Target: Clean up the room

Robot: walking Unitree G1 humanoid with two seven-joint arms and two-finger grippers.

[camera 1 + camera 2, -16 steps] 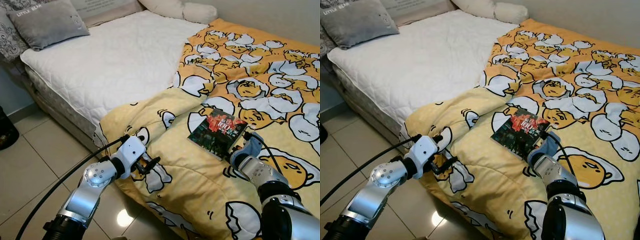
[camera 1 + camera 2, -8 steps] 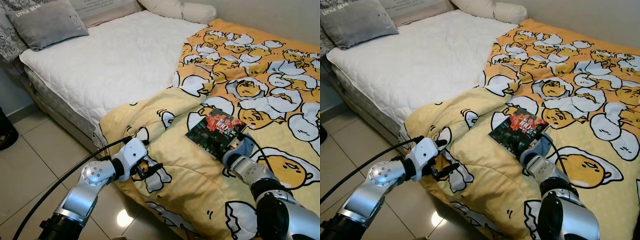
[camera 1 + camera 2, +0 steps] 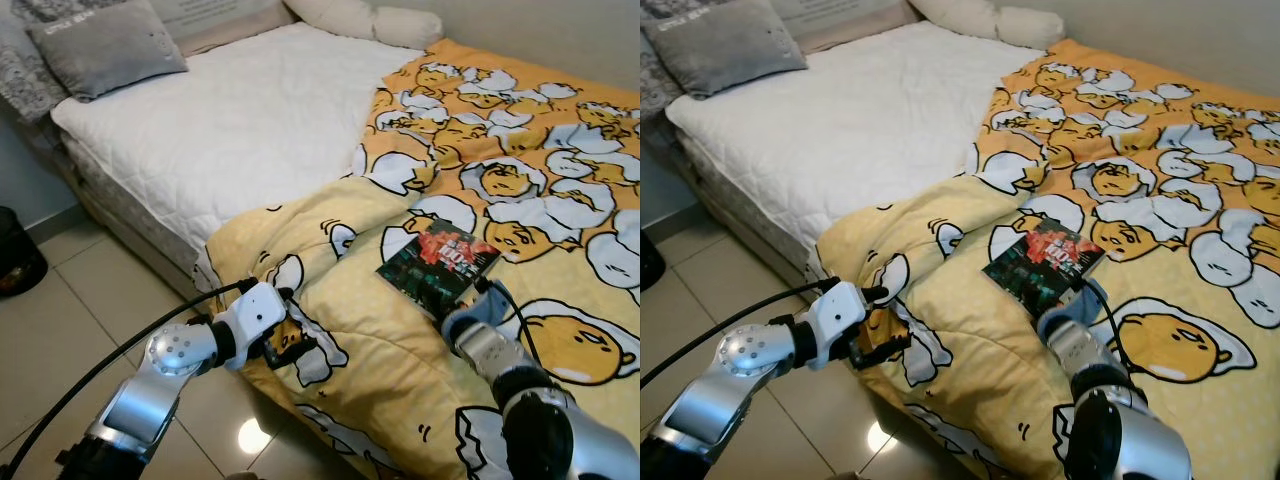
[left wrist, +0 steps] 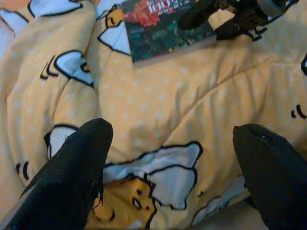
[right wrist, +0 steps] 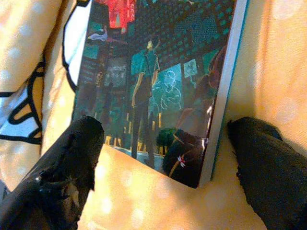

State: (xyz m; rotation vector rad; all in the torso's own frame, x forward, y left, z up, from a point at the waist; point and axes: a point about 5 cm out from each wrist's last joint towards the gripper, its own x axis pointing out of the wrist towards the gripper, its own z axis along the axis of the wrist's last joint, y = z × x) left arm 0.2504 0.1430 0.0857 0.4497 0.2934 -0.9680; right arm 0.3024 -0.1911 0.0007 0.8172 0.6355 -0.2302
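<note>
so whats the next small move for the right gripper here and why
Probably ease the right gripper forward a little and close on the near corner of the book. Its fingers are open and straddle that corner, one over the cover side, one past the spine edge, not yet clamped. The book lies flat on the yellow duvet, so nothing blocks it.

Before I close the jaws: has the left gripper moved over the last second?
Yes. The left gripper has shifted slightly over the yellow blanket, at about the same height, and is still by the egg print near the fold. The book lies as before.
</note>
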